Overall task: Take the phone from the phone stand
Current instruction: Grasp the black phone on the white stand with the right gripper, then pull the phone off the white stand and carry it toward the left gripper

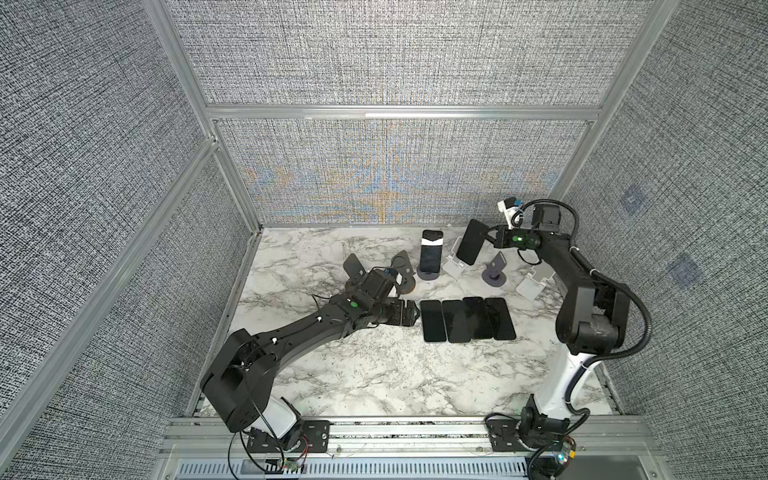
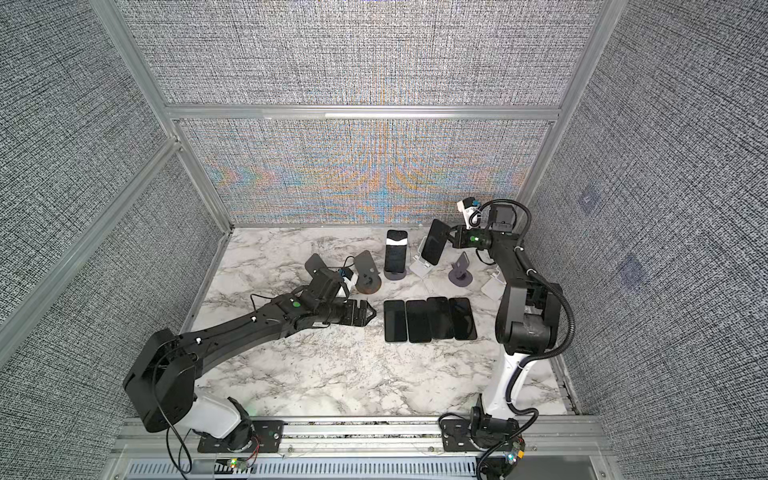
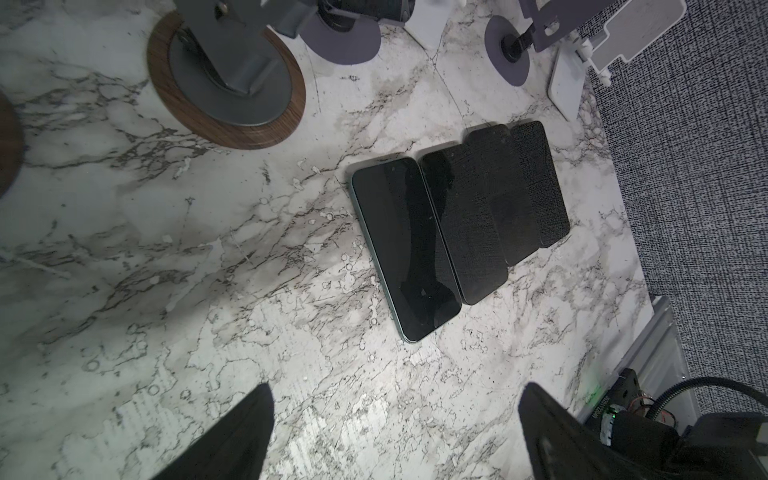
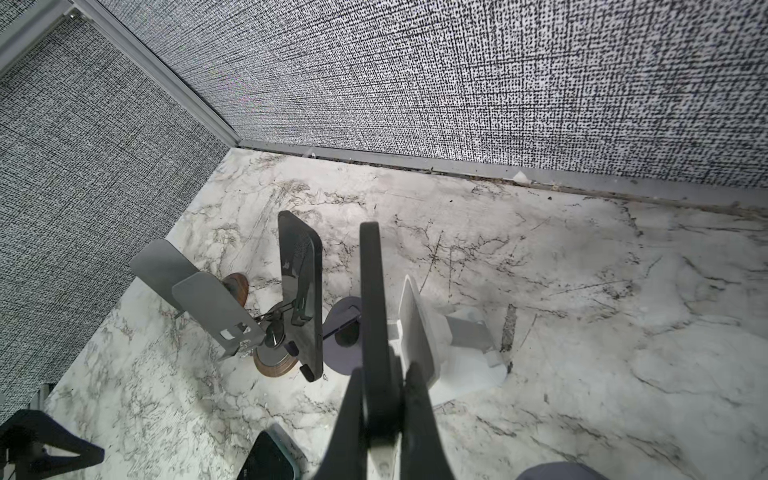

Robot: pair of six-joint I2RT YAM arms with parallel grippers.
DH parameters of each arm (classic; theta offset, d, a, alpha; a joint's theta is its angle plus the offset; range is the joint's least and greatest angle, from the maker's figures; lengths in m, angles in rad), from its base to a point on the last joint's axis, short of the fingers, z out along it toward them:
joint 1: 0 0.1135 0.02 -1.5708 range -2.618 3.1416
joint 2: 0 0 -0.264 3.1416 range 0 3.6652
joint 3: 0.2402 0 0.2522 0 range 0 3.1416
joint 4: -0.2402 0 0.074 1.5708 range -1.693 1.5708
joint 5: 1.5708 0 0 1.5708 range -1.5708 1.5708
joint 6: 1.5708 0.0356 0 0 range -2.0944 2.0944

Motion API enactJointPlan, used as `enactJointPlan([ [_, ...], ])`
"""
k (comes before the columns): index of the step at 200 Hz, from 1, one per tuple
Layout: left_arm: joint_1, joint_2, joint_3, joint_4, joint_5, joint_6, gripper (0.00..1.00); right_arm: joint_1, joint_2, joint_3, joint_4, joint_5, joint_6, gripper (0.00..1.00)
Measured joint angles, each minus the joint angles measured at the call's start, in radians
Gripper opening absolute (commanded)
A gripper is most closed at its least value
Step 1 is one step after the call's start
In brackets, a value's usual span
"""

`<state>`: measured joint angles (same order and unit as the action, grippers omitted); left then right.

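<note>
The right end effector (image 4: 384, 376) is clenched on the phone (image 4: 372, 291), edge-on just beside the white stand (image 4: 415, 328) on the counter (image 4: 582, 291). The left end effector (image 1: 415, 313) hangs released beside four flat phones (image 1: 467, 319). Print on a mounting plate (image 3: 611, 399) blurs unreadably.
</note>
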<state>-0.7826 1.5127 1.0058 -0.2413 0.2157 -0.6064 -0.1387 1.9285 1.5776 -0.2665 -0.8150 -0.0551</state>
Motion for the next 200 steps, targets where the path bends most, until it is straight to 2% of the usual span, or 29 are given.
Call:
enactJointPlan([
  [29,0.000,-0.004,0.000,-0.005,-0.009,0.002,0.94,-0.001,-0.064,-0.051,-0.034,0.015,-0.023,0.00],
  [64,0.000,-0.011,0.030,-0.059,-0.089,0.020,0.94,-0.002,-0.153,-0.090,-0.092,0.056,-0.036,0.00],
  [135,0.004,-0.016,0.158,-0.167,-0.246,0.164,0.92,0.038,-0.418,-0.237,-0.280,0.101,-0.048,0.00],
  [167,0.033,-0.018,0.163,-0.142,-0.196,0.257,0.94,0.104,-0.524,-0.320,-0.364,0.095,-0.047,0.00],
  [185,0.066,-0.013,0.177,-0.140,-0.150,0.290,0.94,0.143,-0.566,-0.364,-0.404,0.045,-0.048,0.00],
  [200,0.105,-0.010,0.182,-0.119,-0.066,0.302,0.91,0.163,-0.592,-0.404,-0.421,-0.025,-0.048,0.00],
])
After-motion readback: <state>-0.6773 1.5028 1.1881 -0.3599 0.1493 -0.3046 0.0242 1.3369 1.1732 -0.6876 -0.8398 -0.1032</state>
